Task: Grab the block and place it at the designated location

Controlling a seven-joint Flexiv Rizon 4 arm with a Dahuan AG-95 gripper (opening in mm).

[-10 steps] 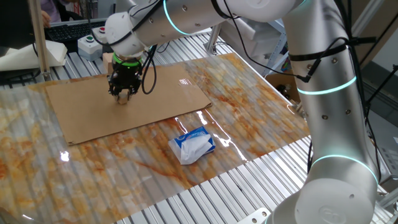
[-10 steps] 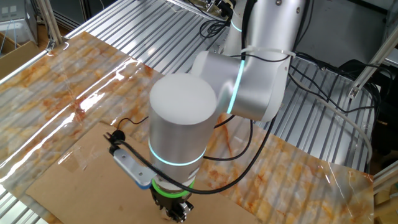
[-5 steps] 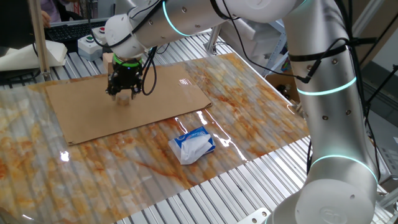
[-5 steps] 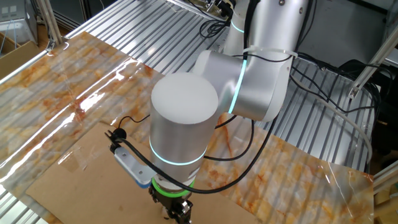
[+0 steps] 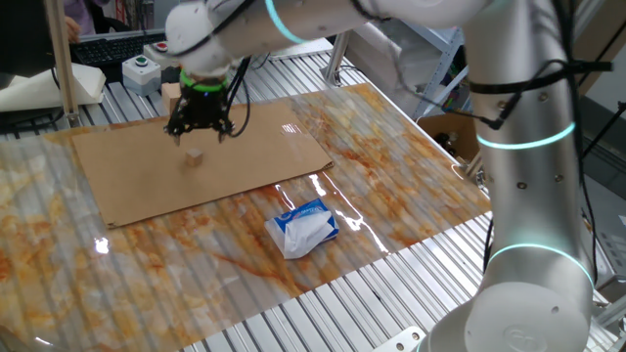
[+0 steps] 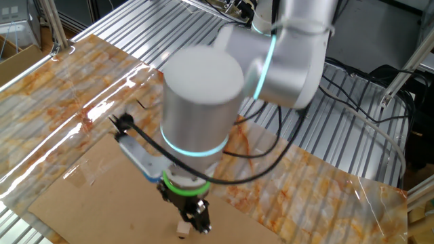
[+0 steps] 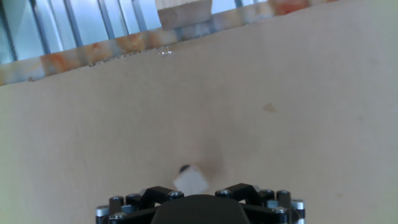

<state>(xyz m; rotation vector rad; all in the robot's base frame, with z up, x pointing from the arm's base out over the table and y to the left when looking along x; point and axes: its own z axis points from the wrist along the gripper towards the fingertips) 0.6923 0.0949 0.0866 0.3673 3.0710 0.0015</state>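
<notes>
bright even light, glare on plastic sheet [image 5: 323,186], arm motion-blurred.

The gripper [image 5: 199,131] has risen off the cardboard sheet [image 5: 127,176]; a second ago it stood low on the sheet with its fingers around the block [image 5: 195,156]. The block now sits alone on the sheet below the raised fingers, free of them, partly covering the black dot [image 7: 185,168] in the hand view.
</notes>
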